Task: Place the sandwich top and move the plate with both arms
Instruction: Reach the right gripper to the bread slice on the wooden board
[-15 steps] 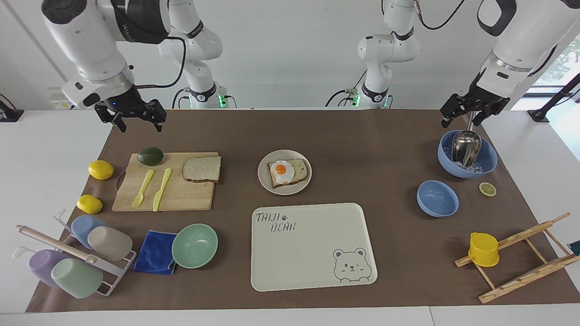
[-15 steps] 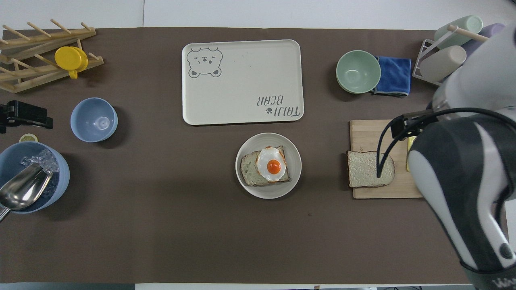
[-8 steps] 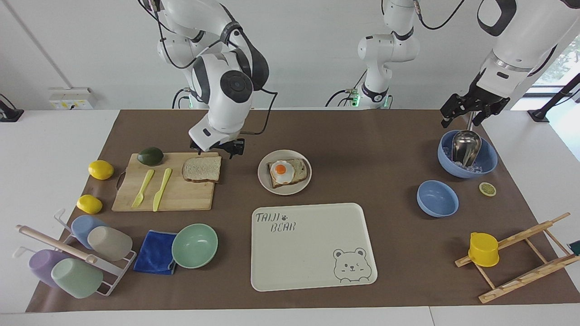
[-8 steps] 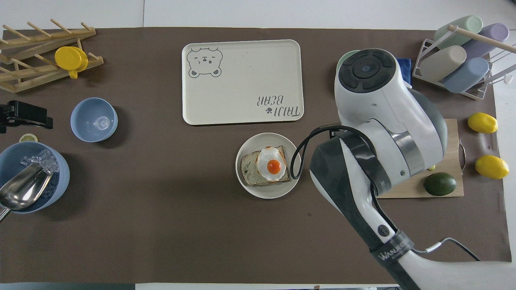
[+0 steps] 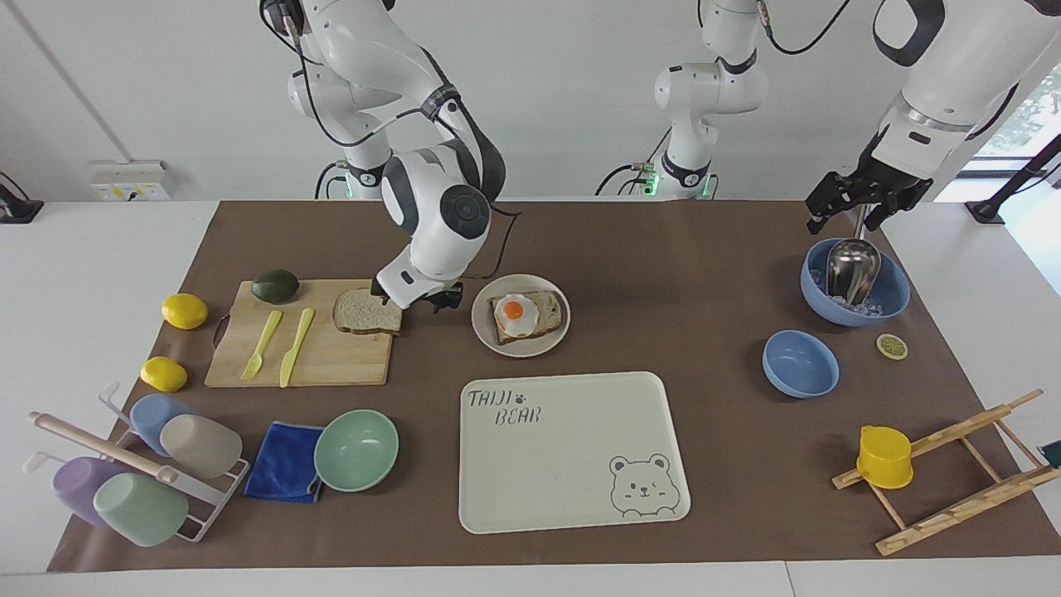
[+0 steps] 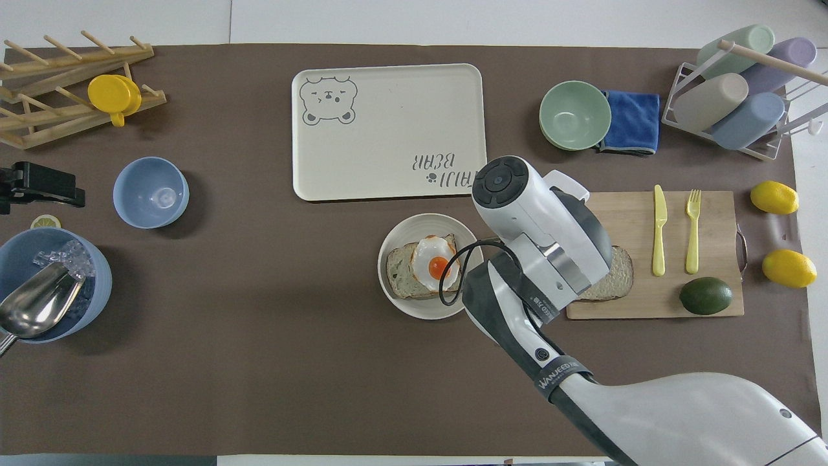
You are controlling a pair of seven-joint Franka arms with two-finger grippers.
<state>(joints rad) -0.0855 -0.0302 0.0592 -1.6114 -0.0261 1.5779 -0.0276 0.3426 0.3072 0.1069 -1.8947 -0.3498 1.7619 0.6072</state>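
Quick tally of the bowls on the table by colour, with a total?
Blue: 2, the ice bowl and the small blue bowl
Mint-green: 1, the mint-green bowl
Total: 3

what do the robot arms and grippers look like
Both arms are glossy white jointed tubes with dark grey joint caps and black cables looped alongside. The right arm wears a black wrist band with white lettering. The right gripper and left gripper are black and two-fingered.
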